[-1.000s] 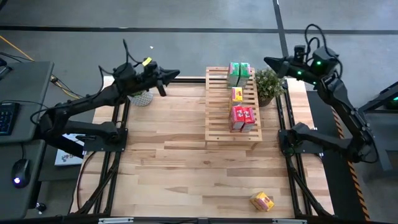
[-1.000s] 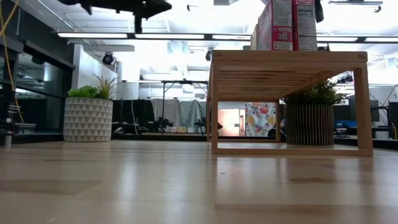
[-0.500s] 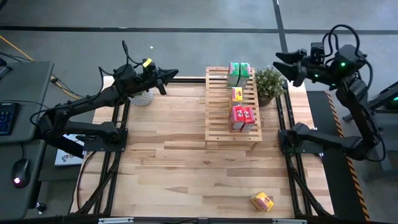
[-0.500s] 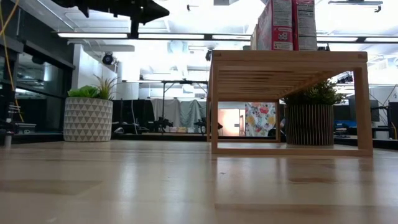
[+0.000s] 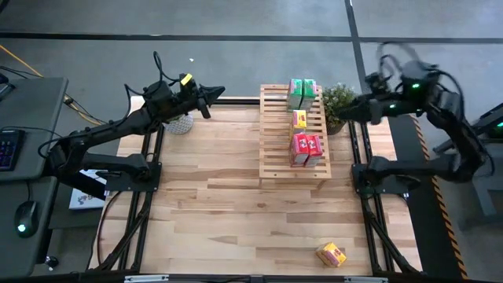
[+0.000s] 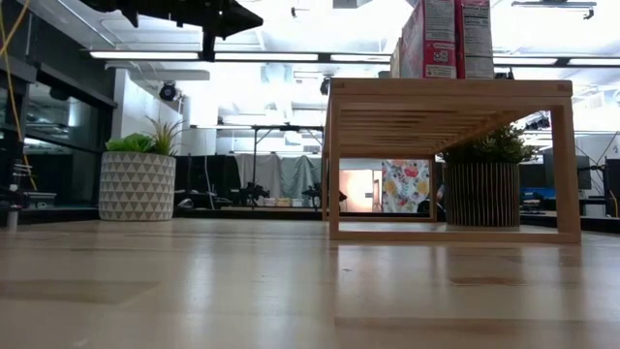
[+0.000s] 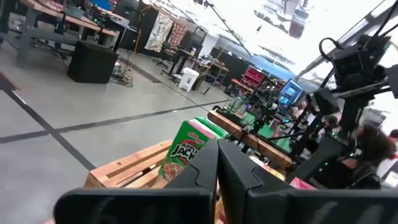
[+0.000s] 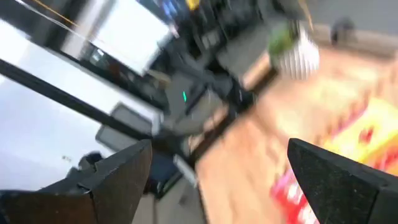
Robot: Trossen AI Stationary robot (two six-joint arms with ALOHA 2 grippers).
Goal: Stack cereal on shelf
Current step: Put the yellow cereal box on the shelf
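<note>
I am holding my right claw (image 5: pixel 346 112) with its fingers (image 8: pixel 106 180) spread wide and empty, up in the air over the right edge of the worktop (image 5: pixel 236 212), just beside the far right corner. My left claw (image 5: pixel 216 94) is shut on nothing and waiting in the air above the far edge, left of the shelf (image 5: pixel 275 149).

The shelf is standing toward the far right of the worktop, its slats running across. Five cereal boxes are sitting on it: two green boxes (image 5: pixel 302 92) at its far end, one yellow box (image 5: pixel 299 119) in the middle, two red boxes (image 5: pixel 307 148) nearer its front end. The last yellow box (image 5: pixel 332 254) is lying alone near the front right corner, well apart from the shelf.

As I judge it, that stray box is the next one to fetch. To do this well, I should be bringing the open right claw down over it squarely, closing across its narrower faces, then lifting it clear before carrying it to the bare stretch of slats.

A dark potted plant (image 5: pixel 339 106) is standing just beside the shelf's right side, below my right claw, so I should be keeping above its leaves. A second plant in a white patterned pot (image 6: pixel 138 184) is standing at the far left corner, out of the way.
</note>
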